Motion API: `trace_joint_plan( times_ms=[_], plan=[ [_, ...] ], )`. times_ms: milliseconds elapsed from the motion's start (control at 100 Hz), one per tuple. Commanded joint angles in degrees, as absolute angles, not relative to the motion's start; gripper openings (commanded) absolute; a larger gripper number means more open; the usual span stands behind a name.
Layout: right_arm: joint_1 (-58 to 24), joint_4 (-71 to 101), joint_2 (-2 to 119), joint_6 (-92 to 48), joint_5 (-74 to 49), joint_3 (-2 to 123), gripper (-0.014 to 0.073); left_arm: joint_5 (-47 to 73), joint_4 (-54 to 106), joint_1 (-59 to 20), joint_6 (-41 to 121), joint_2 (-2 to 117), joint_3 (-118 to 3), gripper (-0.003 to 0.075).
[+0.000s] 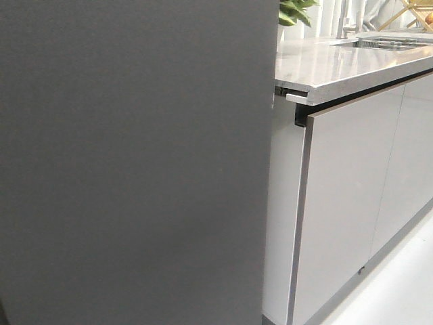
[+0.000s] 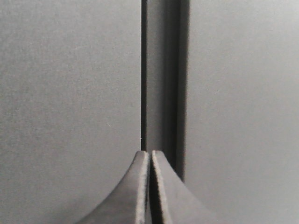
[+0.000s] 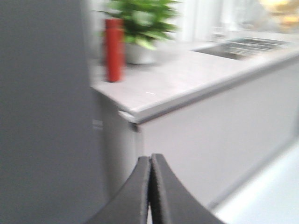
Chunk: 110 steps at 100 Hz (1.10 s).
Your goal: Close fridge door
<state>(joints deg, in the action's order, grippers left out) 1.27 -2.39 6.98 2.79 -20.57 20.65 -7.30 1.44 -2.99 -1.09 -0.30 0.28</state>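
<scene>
The fridge door (image 1: 128, 162) is a tall, flat, dark grey matte panel that fills the left of the front view; its outer face is toward the camera and its white inner side is hidden. In the left wrist view two dark grey matte panels (image 2: 70, 93) meet at a narrow dark vertical gap (image 2: 161, 84). My left gripper (image 2: 150, 154) is shut and empty, its tips right at that gap. My right gripper (image 3: 150, 157) is shut and empty, beside the dark grey panel (image 3: 42, 116). Neither gripper shows in the front view.
Light grey glossy cabinet fronts (image 1: 345, 203) stand right of the door under a pale countertop (image 1: 338, 64) with a sink (image 1: 389, 44). A red bottle (image 3: 114, 49) and a potted plant (image 3: 140, 28) stand on the counter's near end. White floor (image 1: 399, 284) lies at lower right.
</scene>
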Motion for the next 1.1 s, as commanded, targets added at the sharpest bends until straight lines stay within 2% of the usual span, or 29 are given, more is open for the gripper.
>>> trace_joint_plan(
  times_ms=[0, 240, 460, 1089],
  plan=[
    [3.7, -2.7, 4.7, 2.8, -12.3, 16.6, -0.0045, -11.5, 1.7, -2.8, -1.3, -0.9, 2.3, -0.0020],
    [4.0, -1.6, 1.7, 2.8, 0.0, 4.6, -0.0045, -11.5, 1.7, -2.8, -1.3, -0.9, 2.3, -0.0020],
    [4.0, 0.0, -1.4, 2.8, 2.2, -2.1, -0.0044, -11.5, 1.7, -2.8, -1.3, -0.9, 2.3, -0.0020],
    [4.0, 0.3, -1.7, 2.8, -0.7, -2.0, -0.0044, -11.5, 1.7, -2.8, -1.3, -0.9, 2.3, -0.0020]
  ],
)
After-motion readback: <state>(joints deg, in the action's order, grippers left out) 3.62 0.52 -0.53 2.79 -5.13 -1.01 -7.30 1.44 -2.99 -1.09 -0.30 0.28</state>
